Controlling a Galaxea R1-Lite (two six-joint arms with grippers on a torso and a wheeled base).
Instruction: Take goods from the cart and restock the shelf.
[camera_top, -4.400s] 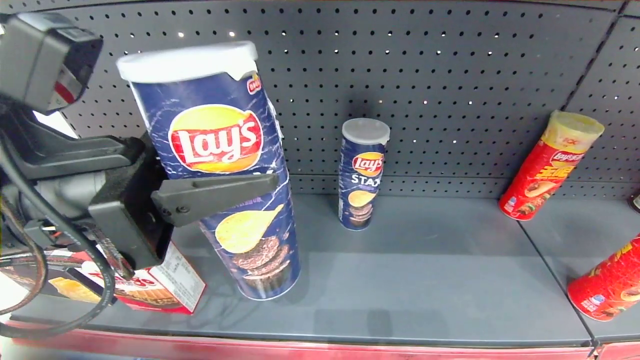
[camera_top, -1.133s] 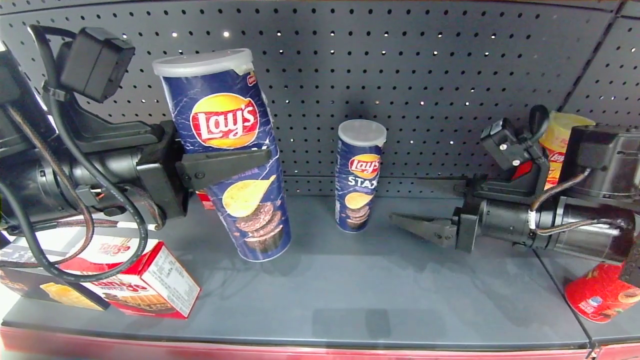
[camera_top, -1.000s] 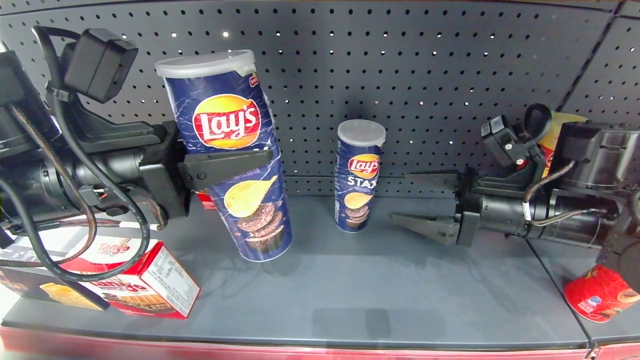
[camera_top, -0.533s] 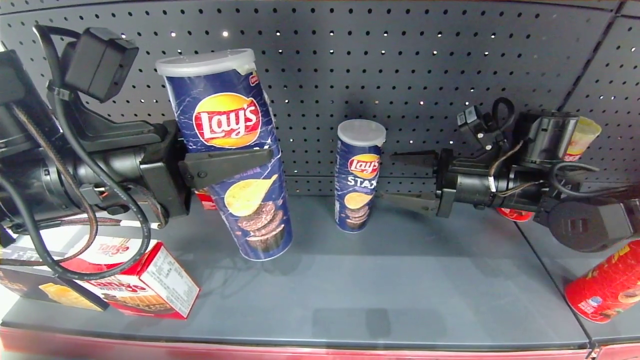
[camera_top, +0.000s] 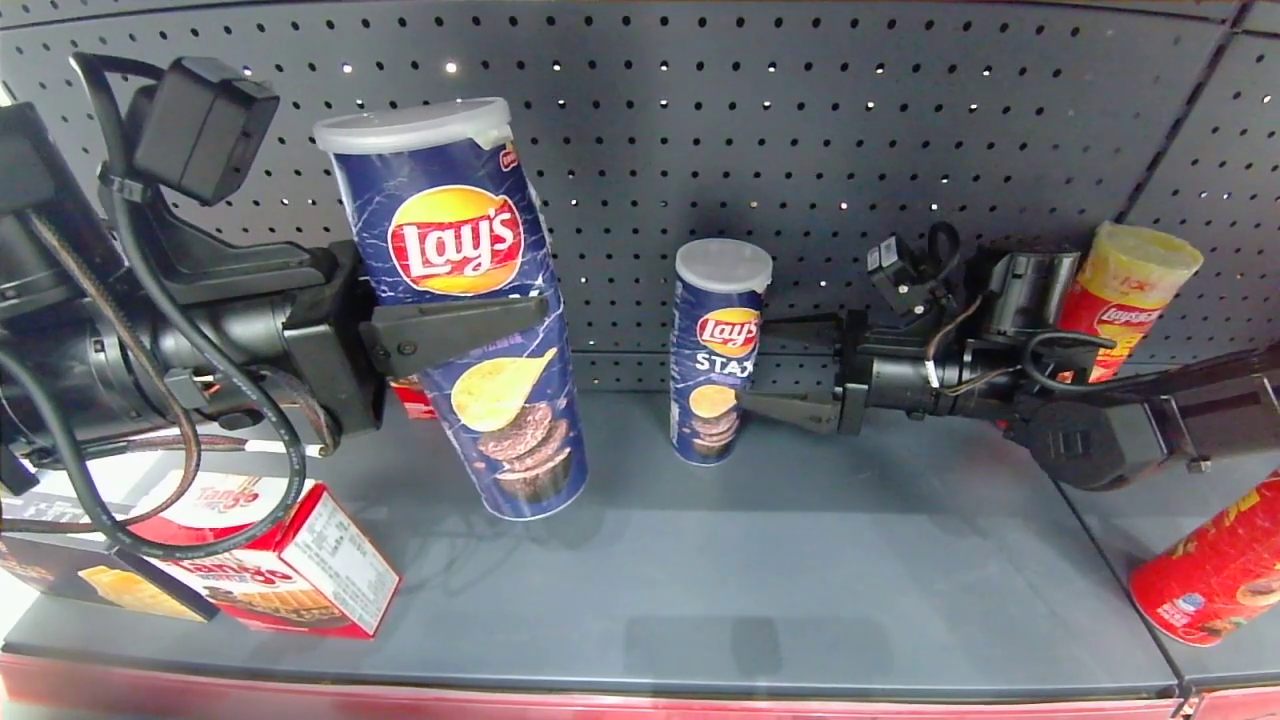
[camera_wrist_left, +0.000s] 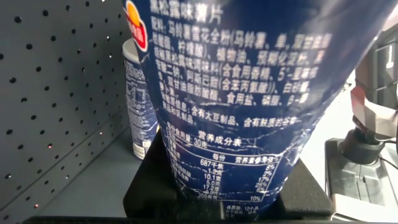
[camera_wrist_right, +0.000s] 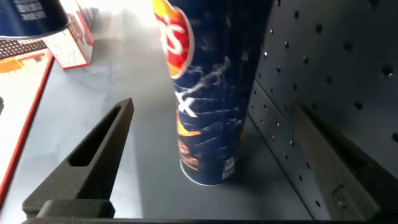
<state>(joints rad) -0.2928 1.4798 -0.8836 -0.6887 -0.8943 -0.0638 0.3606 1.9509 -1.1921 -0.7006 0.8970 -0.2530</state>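
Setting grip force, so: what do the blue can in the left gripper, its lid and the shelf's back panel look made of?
Blue can: probably a cardboard tube, glossy printed wrap with faint sheen. Lid: translucent whitish plastic, matt. Back panel: likely painted sheet metal, dark grey, matt, evenly punched holes.

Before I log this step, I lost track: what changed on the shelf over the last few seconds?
The left tool, shut on the large blue can, carried it deeper into the shelf. The right tool came in from the right, open, and now straddles the small blue can without closing. That can, the box and the red cans stayed put.
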